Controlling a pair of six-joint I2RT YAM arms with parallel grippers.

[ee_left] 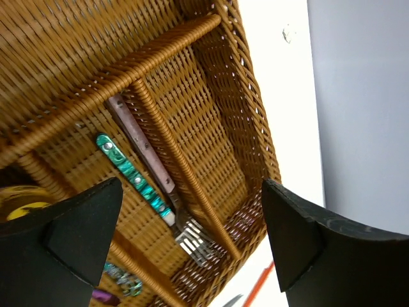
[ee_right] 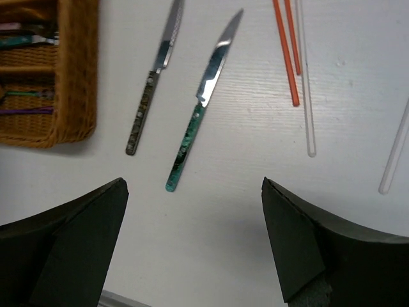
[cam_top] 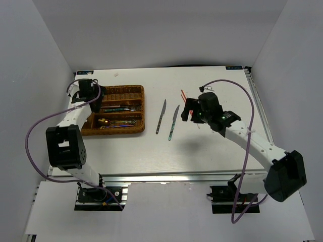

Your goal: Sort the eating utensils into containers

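The brown wicker tray (cam_top: pixel 135 108) lies at the left of the table. My left gripper (ee_left: pixel 192 249) hangs open over one long compartment of the tray, holding nothing. Under it lie a pink-handled fork (ee_left: pixel 144 147) and a teal-handled utensil (ee_left: pixel 131 176), side by side. A gold spoon bowl (ee_left: pixel 22 198) shows in the neighbouring section. My right gripper (ee_right: pixel 192 236) is open above bare table, just short of a teal-handled knife (ee_right: pixel 199 105) and a dark-handled knife (ee_right: pixel 153 80). Red-orange chopsticks (ee_right: pixel 286 51) and a thin white stick (ee_right: pixel 305 83) lie beyond.
A second white stick (ee_right: pixel 396 147) lies at the right of the right wrist view. The two knives (cam_top: pixel 167 120) sit between the tray and my right gripper (cam_top: pixel 189 112). White walls enclose the table on the left, back and right.
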